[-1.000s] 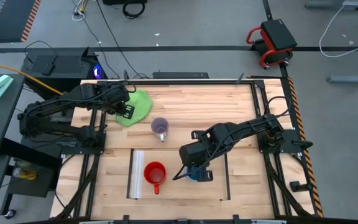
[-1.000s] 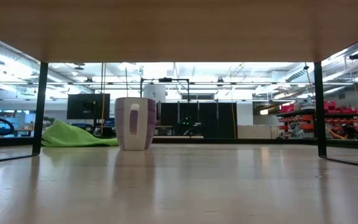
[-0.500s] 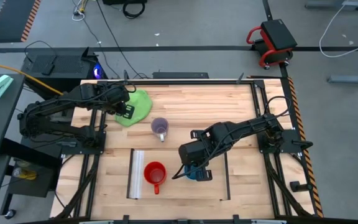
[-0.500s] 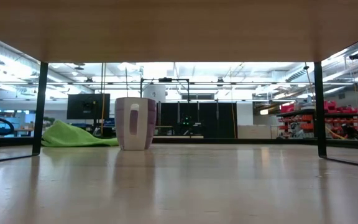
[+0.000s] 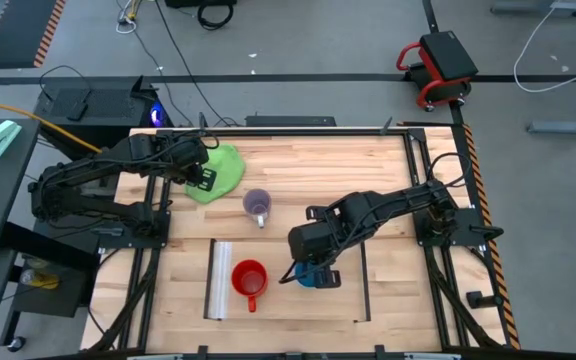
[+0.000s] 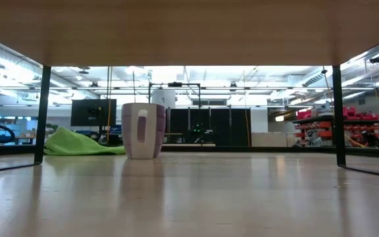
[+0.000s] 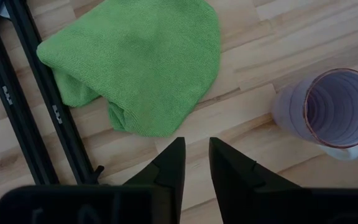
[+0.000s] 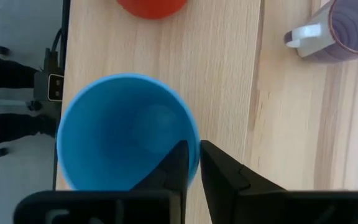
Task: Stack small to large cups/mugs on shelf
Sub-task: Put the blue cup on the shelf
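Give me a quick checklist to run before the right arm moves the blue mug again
1. Right gripper pinching the blue mug wall, one finger inside, one outside: ok.
2. Blue mug over the shelf: ok; whether it rests on it or hangs above: cannot tell.
3. Red mug upright on the shelf, beside the blue one, apart: ok.
4. Purple mug on the shelf: not ok, it stands on the table.
5. Left gripper out of the way, above the table by the green cloth, fingers slightly apart, empty: ok.

The high view looks straight down over the whole table [image 5: 368, 170]. The low view sits at tabletop level, facing the room. Each wrist view looks down close past its gripper; all four share the purple mug [image 5: 257, 205].
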Robot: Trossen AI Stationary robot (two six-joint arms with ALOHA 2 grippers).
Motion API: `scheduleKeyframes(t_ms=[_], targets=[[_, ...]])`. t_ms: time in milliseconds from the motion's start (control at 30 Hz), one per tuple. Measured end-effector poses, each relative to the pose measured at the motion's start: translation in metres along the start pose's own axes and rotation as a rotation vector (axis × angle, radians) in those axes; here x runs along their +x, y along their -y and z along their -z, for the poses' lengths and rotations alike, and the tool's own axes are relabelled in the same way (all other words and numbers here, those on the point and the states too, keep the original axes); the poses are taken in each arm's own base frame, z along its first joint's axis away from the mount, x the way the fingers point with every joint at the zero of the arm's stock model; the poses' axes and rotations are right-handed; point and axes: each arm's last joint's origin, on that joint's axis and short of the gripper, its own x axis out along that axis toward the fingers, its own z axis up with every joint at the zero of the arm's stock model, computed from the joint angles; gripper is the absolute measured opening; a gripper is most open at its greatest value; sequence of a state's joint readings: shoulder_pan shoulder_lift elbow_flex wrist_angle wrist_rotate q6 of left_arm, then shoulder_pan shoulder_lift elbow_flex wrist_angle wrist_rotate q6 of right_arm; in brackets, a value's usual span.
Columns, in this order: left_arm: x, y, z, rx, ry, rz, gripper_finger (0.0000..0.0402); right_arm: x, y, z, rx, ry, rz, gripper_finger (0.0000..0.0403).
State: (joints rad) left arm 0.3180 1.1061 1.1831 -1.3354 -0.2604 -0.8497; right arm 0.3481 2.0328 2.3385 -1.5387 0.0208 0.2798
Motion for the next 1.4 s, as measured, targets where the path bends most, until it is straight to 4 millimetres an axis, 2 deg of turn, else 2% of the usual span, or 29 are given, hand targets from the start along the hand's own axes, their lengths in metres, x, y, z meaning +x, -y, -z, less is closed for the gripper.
scheduleKeyframes(t_ms=[233,400,567,700,800,867,933,1000,1133,1233,1333,1400], targets=[[0.000,0.000,0.000,0.000,0.000,0.000,0.0079,-0.019,0.005,0.006,0.025,0.043,0.007,0.0048],[0.000,0.000,0.000,0.001,-0.001,0.000,0.0084,-0.045,0.010,0.017,0.070,0.099,0.037,0.0048],[0.000,0.000,0.000,0.000,0.000,0.000,0.0086,-0.089,0.019,0.039,0.183,0.237,0.127,0.0046],[0.000,0.000,0.000,0.000,-0.002,0.002,0.0082,-0.127,0.017,0.065,0.272,0.378,0.164,0.0032],[0.000,0.000,0.000,0.000,-0.003,0.002,0.0079,-0.147,0.010,0.083,0.317,0.459,0.162,0.0012],[0.000,0.000,0.000,0.001,-0.003,0.002,0.0079,-0.152,0.003,0.095,0.337,0.486,0.164,0.0005],[0.000,0.000,0.000,0.007,-0.002,0.003,0.0081,-0.149,-0.002,0.106,0.383,0.494,0.180,0.0006],[0.000,0.000,0.000,0.009,-0.002,0.002,0.0084,-0.138,-0.007,0.117,0.431,0.470,0.200,0.0006],[0.000,0.000,0.000,0.009,-0.002,0.002,0.0087,-0.106,-0.017,0.148,0.540,0.402,0.238,0.0003],[0.000,0.000,0.000,0.025,-0.002,0.002,0.0084,-0.079,-0.028,0.168,0.624,0.430,0.250,0.0004],[0.000,0.000,0.000,0.032,0.000,0.004,0.0081,-0.053,-0.039,0.175,0.668,0.540,0.190,0.0004],[0.000,0.001,0.000,0.033,0.003,0.008,0.0081,-0.036,-0.046,0.171,0.664,0.604,0.142,0.0002]])
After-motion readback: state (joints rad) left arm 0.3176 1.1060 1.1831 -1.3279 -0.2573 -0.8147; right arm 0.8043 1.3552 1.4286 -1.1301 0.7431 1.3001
